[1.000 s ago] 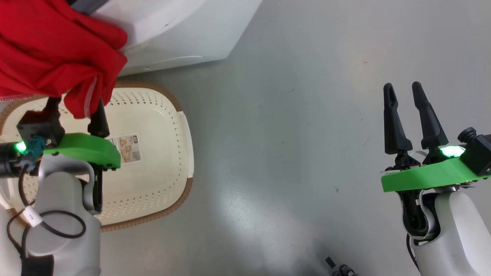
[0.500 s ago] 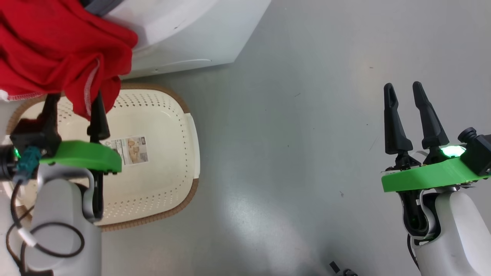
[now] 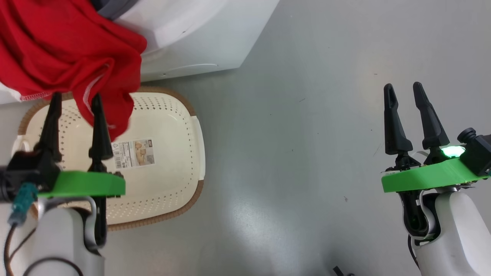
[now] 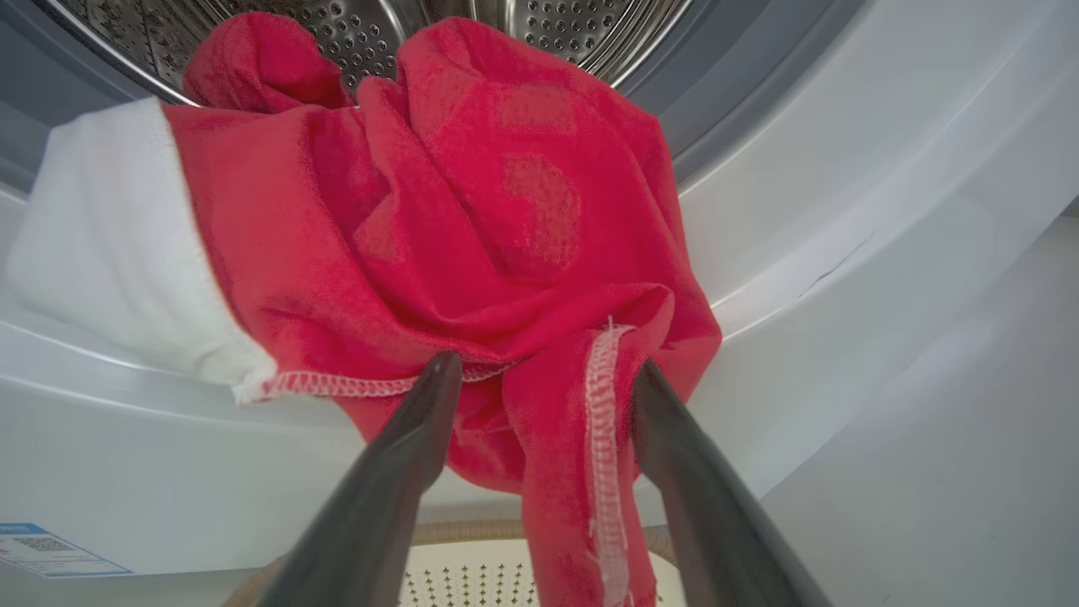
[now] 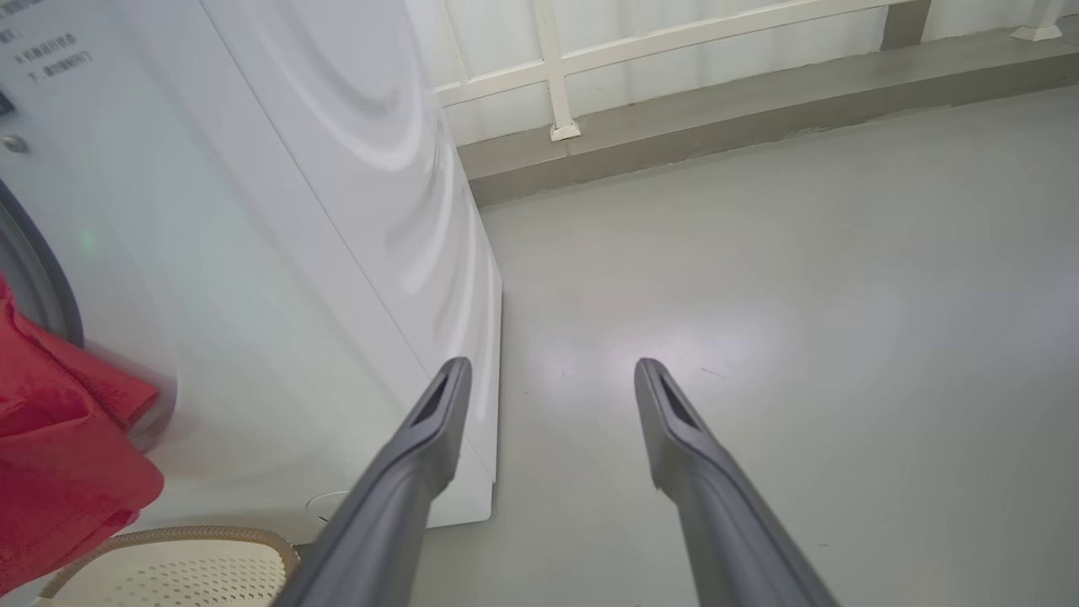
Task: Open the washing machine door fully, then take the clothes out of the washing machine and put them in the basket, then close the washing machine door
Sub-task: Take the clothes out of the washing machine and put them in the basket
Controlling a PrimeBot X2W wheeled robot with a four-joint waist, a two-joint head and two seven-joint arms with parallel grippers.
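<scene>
My left pincer (image 3: 76, 96) stands wide open around the red clothes (image 3: 65, 46) above the basket (image 3: 180, 100), gripping nothing. My right pincer (image 3: 402, 84) is open and empty. The loose clothes might slip down beside the basket.

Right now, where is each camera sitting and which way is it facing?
Head view: on the head, looking down at the basket, floor and washing machine; left gripper and right gripper show, open.
Left wrist view: on the left wrist, facing the clothes hanging from the drum mouth; its two fingers show.
Right wrist view: on the right wrist, facing across the floor beside the washing machine; its two fingers show.
Shared: all three show clothes, washing machine, basket.
</scene>
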